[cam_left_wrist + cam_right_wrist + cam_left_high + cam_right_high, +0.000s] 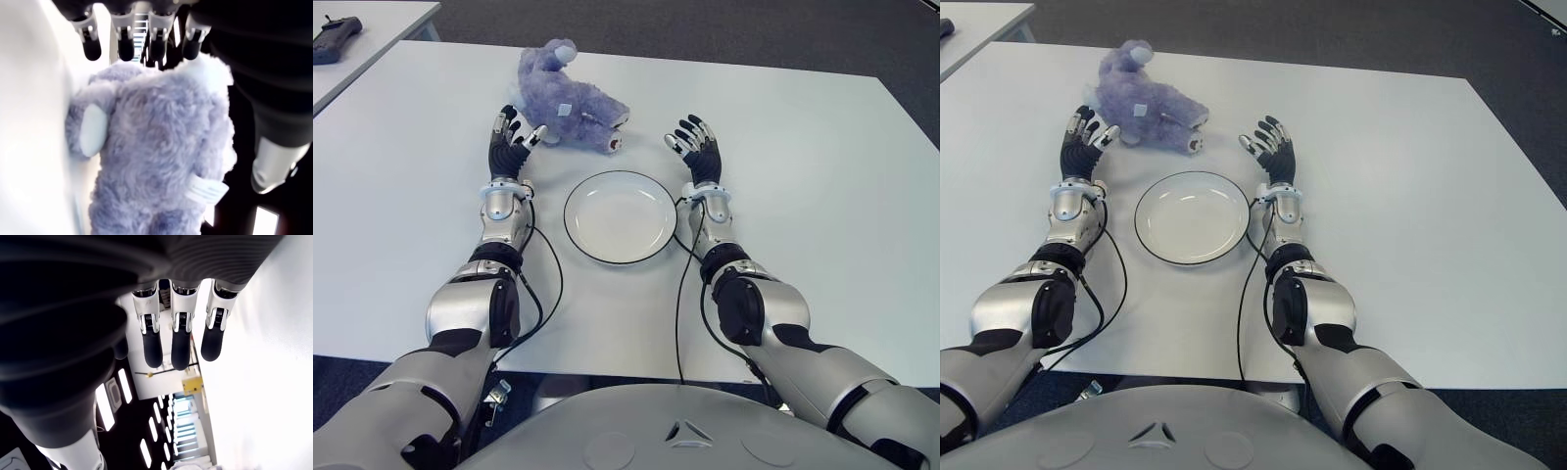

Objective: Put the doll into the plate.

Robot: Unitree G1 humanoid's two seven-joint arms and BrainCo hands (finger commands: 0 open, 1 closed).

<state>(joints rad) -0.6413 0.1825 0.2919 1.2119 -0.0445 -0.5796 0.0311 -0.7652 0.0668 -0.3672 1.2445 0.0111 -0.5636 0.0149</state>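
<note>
A fluffy lilac plush doll (566,98) lies on the white table (803,176), beyond the round white plate (620,216) with a dark rim. My left hand (512,135) is just left of the doll, fingers spread and close to its fur without gripping it. In the left wrist view the doll (156,161) fills the frame under the extended fingertips (124,46). My right hand (696,145) shows to the right of the doll, beyond the plate's right edge, fingers spread and holding nothing. The plate holds nothing.
A second white table (372,39) stands at the far left with a dark handheld device (335,39) on it. Dark floor lies beyond the table's far edge. Cables run from both forearms toward the table's near edge.
</note>
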